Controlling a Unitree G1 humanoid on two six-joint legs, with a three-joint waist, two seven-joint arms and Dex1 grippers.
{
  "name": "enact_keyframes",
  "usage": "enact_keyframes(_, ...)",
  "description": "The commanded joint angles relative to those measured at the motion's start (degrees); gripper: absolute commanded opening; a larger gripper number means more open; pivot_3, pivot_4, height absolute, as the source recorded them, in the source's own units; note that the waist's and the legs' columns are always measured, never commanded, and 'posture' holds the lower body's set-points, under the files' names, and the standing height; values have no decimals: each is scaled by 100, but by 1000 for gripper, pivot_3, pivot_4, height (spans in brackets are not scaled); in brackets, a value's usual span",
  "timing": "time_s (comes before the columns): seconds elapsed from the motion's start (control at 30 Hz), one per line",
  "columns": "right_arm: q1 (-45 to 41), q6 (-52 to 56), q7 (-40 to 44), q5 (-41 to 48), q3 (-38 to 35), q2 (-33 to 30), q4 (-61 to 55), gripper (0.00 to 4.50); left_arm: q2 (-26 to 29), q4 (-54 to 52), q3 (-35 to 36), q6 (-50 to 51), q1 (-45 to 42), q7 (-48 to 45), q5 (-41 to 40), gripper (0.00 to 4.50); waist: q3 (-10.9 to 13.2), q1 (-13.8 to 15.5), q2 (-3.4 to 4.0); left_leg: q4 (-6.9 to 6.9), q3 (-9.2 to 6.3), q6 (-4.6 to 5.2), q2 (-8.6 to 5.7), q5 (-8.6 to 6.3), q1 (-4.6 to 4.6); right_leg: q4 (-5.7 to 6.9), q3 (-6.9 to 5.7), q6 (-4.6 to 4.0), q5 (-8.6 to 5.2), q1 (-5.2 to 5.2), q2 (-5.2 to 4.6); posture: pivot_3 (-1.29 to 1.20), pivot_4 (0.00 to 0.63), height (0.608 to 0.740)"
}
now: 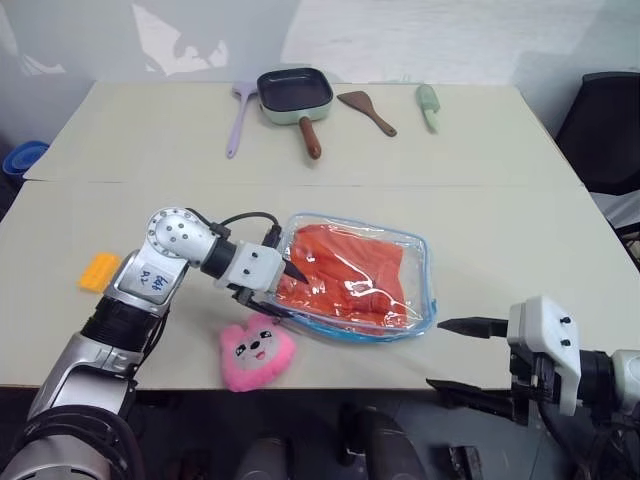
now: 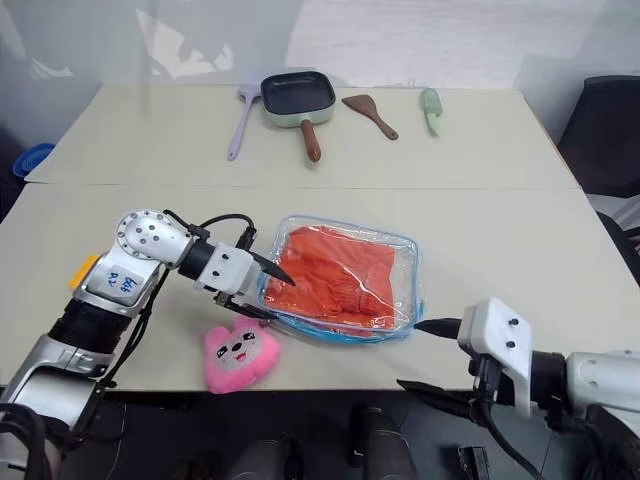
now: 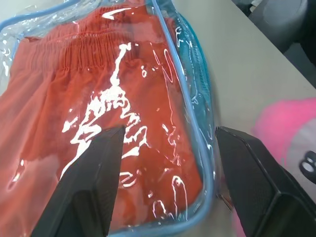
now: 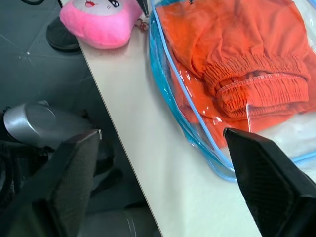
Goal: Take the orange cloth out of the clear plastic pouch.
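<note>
The clear plastic pouch (image 1: 355,285) lies flat at the centre of the frame on the table (image 1: 480,200), with the orange cloth (image 1: 345,272) inside it. The left gripper (image 1: 287,287) straddles the pouch's left edge, one finger over the plastic and one outside it, jaws parted, just above the pink plush toy (image 1: 256,350). At lower right, the right gripper (image 1: 450,355) hangs with jaws spread wide and empty at the table's front edge, just clear of the pouch's right corner.

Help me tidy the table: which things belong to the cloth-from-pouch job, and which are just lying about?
Job: orange cloth, clear plastic pouch.

Lying about: pink plush toy, yellow studded brick, frying pan, purple spatula, brown spatula, green utensil.
</note>
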Motion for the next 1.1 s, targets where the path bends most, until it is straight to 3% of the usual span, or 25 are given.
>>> enact_keyframes(0.03, 54, -238, 11, -100, -12, -57, -84, 3935, 16, 39, 0, -160, -14, 0, 72, 3095, 0, 2, 0, 0, 0, 0, 0, 0, 1, 0, 1, 0, 0, 0, 3, 0, 150, 740)
enact_keyframes(0.53, -198, -411, -127, -299, 426, -109, 150, 3935, 120, -135, 55, -284, 290, -23, 121, 3095, 0, 7, 0, 0, -1, -1, -1, 0, 4, 0, 2, 0, 0, -2, 8, 0, 150, 740)
enact_keyframes(0.63, -261, -406, -153, -288, 496, -112, 159, 3989, 116, -67, 40, -508, 303, 149, 299, 2493, 0, 8, 0, 1, -1, -1, -2, 0, 4, 0, 2, 0, 0, -2, 8, 0, 150, 740)
enact_keyframes(0.9, -223, -460, -126, -342, 559, -90, 158, 3989, 75, -51, 88, -396, 336, 180, 166, 20, 0, 11, 0, 1, -1, -1, -1, 0, 5, 1, 1, 0, 0, -2, 8, 0, 150, 740)
enact_keyframes(1.0, -250, -457, -155, -345, 585, -72, 164, 3989, 37, -136, 146, -11, 375, 185, -22, 20, 0, 10, 0, 1, -1, -1, -2, 0, 4, 3, 1, 0, 0, -2, 8, 0, 150, 740)
enact_keyframes(1.1, -341, -508, -262, -454, 760, -32, 125, 3989, -341, -558, 486, 1327, 371, 714, -650, 20, 0, 17, 0, 1, -1, -1, 0, 0, 4, 4, 1, 0, 0, -2, 8, 0, 150, 740)
